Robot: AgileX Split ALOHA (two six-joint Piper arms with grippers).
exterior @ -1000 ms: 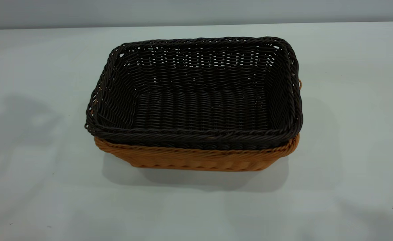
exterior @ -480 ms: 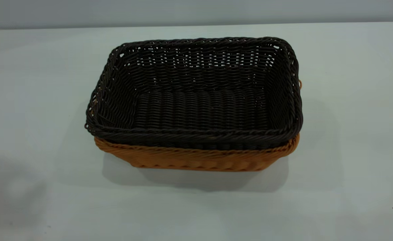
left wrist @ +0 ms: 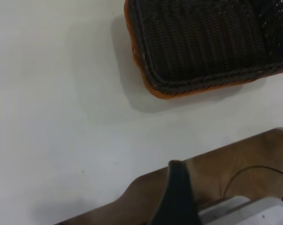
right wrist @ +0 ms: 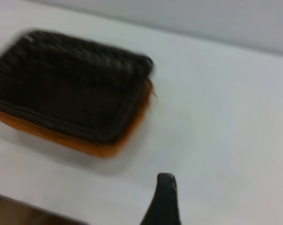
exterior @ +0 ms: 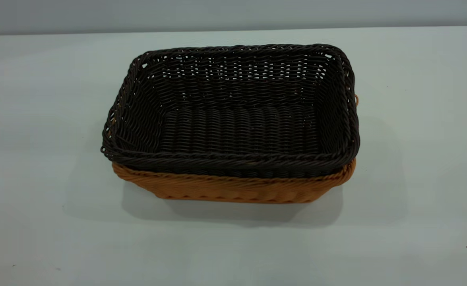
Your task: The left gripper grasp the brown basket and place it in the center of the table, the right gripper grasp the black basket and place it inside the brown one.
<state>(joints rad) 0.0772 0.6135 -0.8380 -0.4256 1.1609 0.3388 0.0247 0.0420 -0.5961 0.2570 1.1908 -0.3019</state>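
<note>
Judging from the layout, both placements look done: black basket (exterior: 233,115) sits nested inside the brown basket (exterior: 233,188), pair roughly mid-tabletop (exterior: 38,99). Step in hand reads as retreat/park, so the job is keeping both arms off the stack.

Left to right:
- Left gripper (left wrist: 176,197): out of the exterior view, well apart from the baskets, hanging over the tabletop's near edge by a brown surface (left wrist: 235,173). Only one dark finger shows; jaws' opening cannot be told, nothing visibly held. Wide bare tabletop between it and the brown basket's corner (left wrist: 155,89).
- Stack: black rim rides just above the brown rim all round, a touch proud at the left end. A brown loop handle (exterior: 357,99) pokes out on the right short end; that's the snag point.
- Right gripper (right wrist: 164,199): also clear of the stack, open tabletop between. One finger visible, jaws' state cannot be told, holding nothing I can see.

Advice: no sweeping across the rims; the nested basket would probably shift easily. Plenty of free room on all sides.
</note>
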